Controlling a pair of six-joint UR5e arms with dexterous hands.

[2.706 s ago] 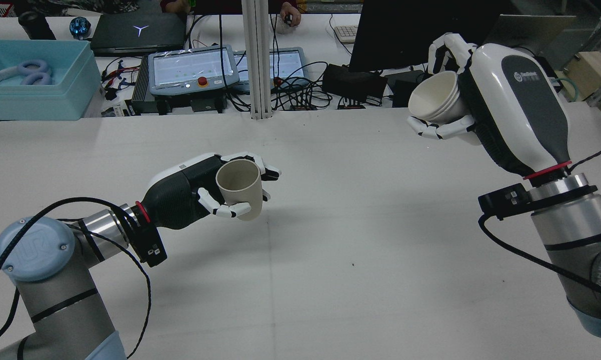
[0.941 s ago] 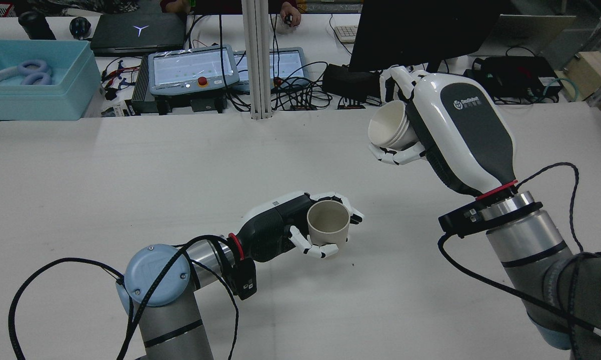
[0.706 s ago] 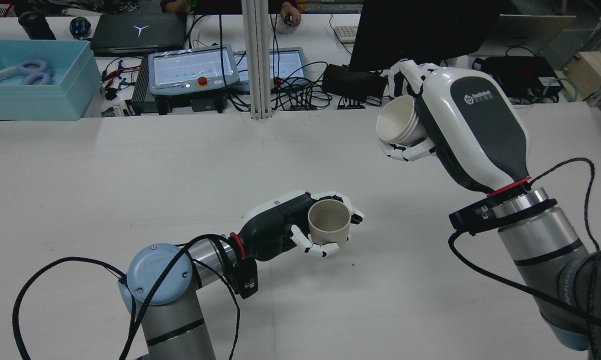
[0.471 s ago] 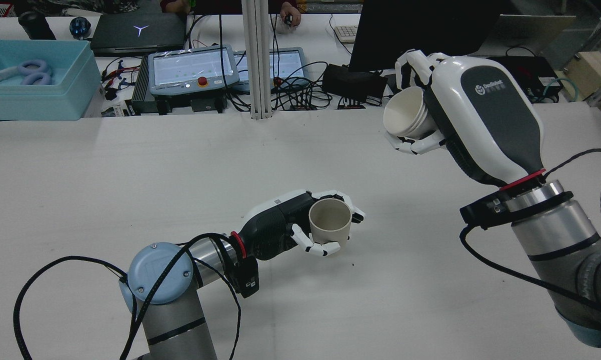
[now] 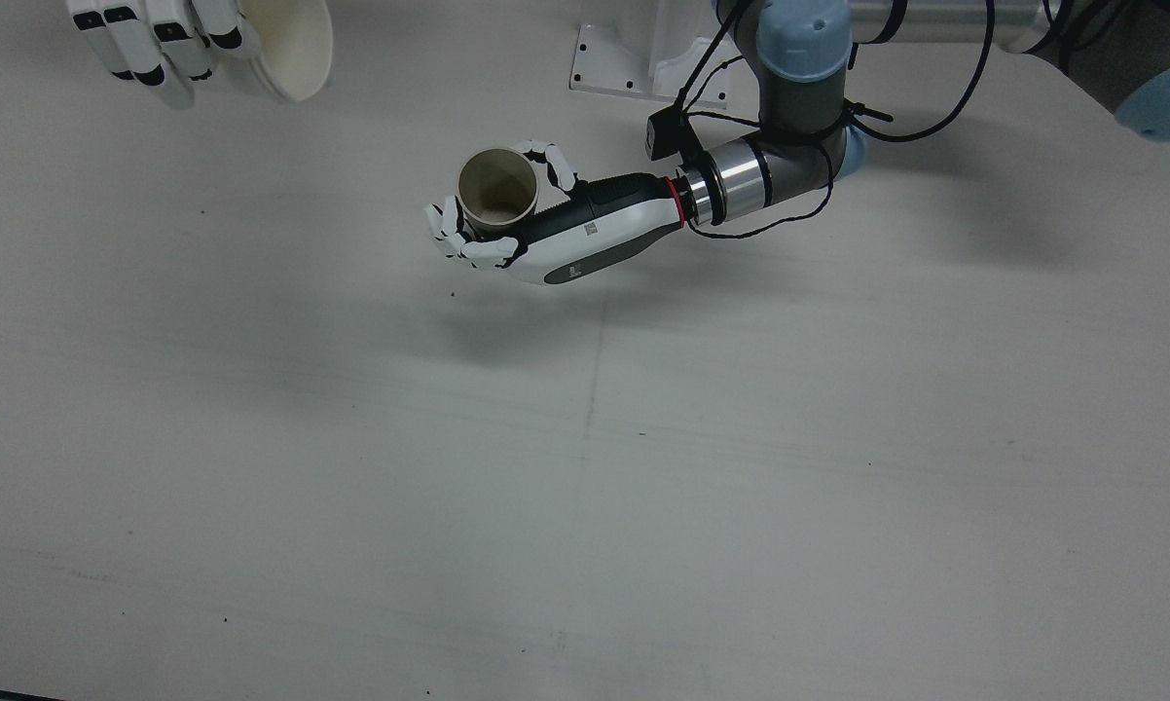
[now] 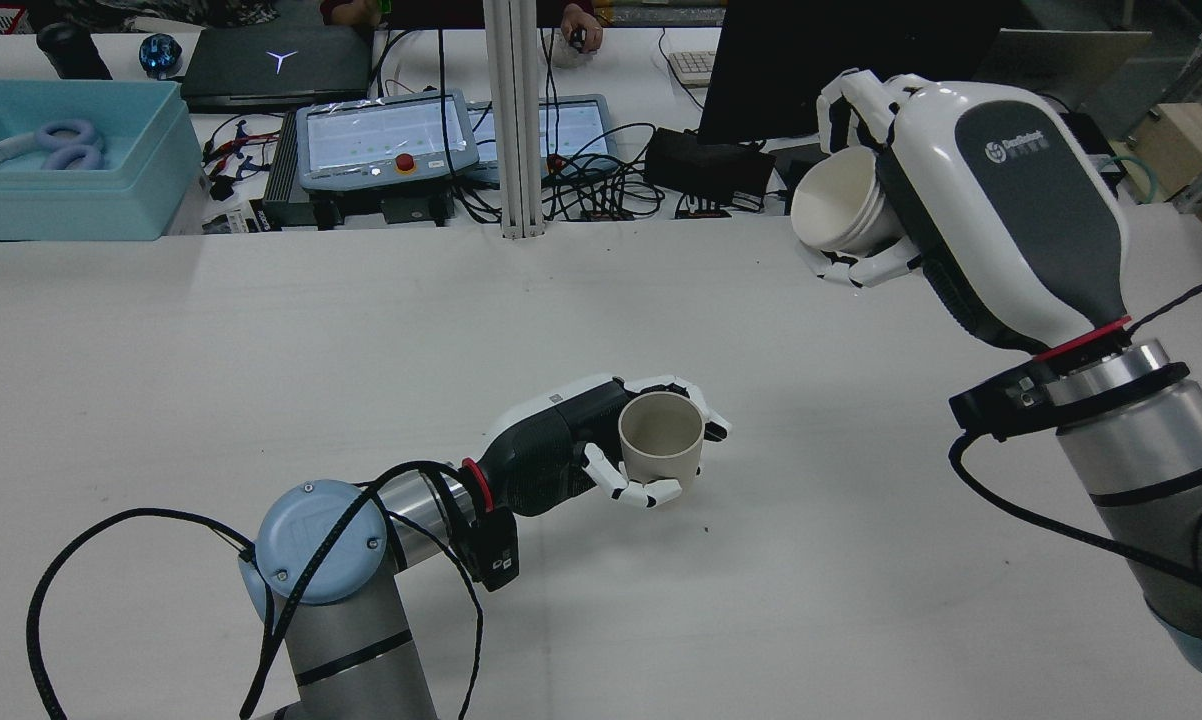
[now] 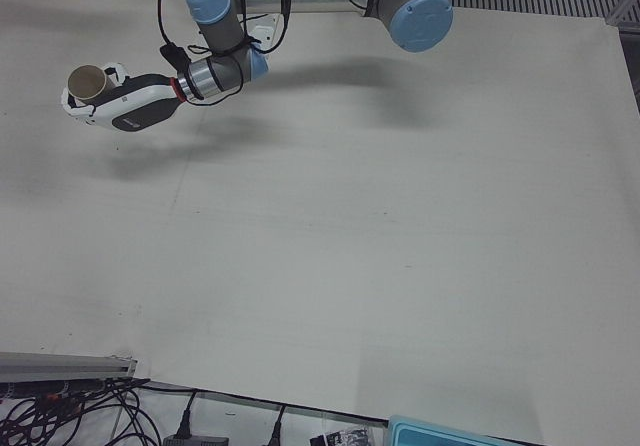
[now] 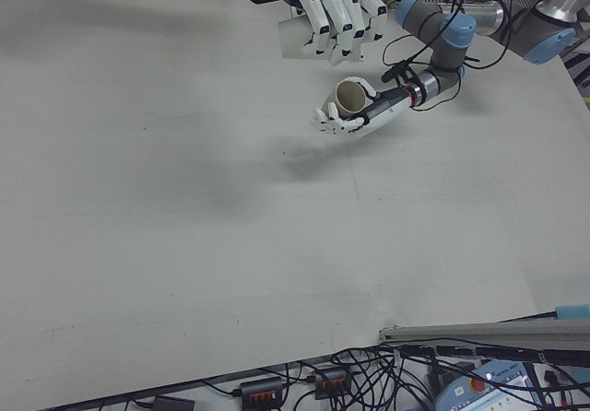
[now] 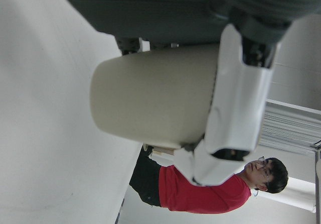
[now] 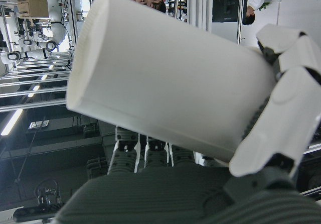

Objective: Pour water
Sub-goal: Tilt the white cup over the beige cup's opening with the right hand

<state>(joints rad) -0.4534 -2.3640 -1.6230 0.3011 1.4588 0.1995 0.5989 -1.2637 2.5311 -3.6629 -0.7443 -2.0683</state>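
Note:
My left hand [image 6: 571, 450] is shut on a beige cup [image 6: 661, 440], held upright well above the middle of the table, mouth up. The front view shows the same cup [image 5: 495, 188] and left hand [image 5: 566, 234], and the left hand view shows the cup's side [image 9: 150, 98]. My right hand [image 6: 981, 200] is raised high at the far right, shut on a white paper cup [image 6: 836, 210]. That cup is tipped on its side, mouth toward the left. The white cup [image 10: 165, 83] fills the right hand view. No water shows in either cup.
Behind the table's far edge stand a teal bin [image 6: 61, 160], two teach pendants [image 6: 386, 135], a white post [image 6: 516, 120], a dark monitor [image 6: 841, 60] and tangled cables. A person in red [image 9: 210, 189] shows in the left hand view.
Over the last second my right hand has carried the tipped white cup up and to the right, away from the beige cup. My left hand has stayed almost still at the table's middle.

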